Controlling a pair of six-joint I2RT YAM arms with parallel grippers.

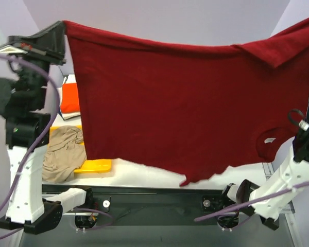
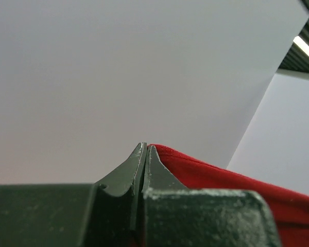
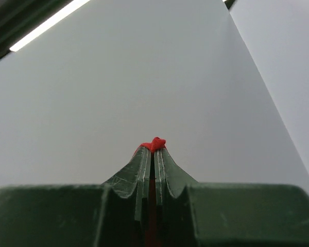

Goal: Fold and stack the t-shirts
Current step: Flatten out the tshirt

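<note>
The dark red t-shirt [image 1: 180, 103] hangs spread wide in the air above the table, held up by its top edge between both arms. My left gripper [image 1: 62, 28] is shut on its upper left corner; in the left wrist view the red cloth [image 2: 216, 180] runs off to the right of the closed fingertips [image 2: 145, 149]. My right gripper is out of the top view at the upper right; in the right wrist view it [image 3: 153, 149] is shut with a tuft of red cloth [image 3: 155, 143] poking out. A beige t-shirt [image 1: 64, 152] lies crumpled at the left. A bright orange t-shirt [image 1: 70, 98] lies behind it.
A yellow plastic tray [image 1: 95, 165] lies under the beige shirt at the left of the white table [image 1: 144, 175]. The hanging shirt hides most of the table behind it. Both arm bases and purple cables sit at the near edge.
</note>
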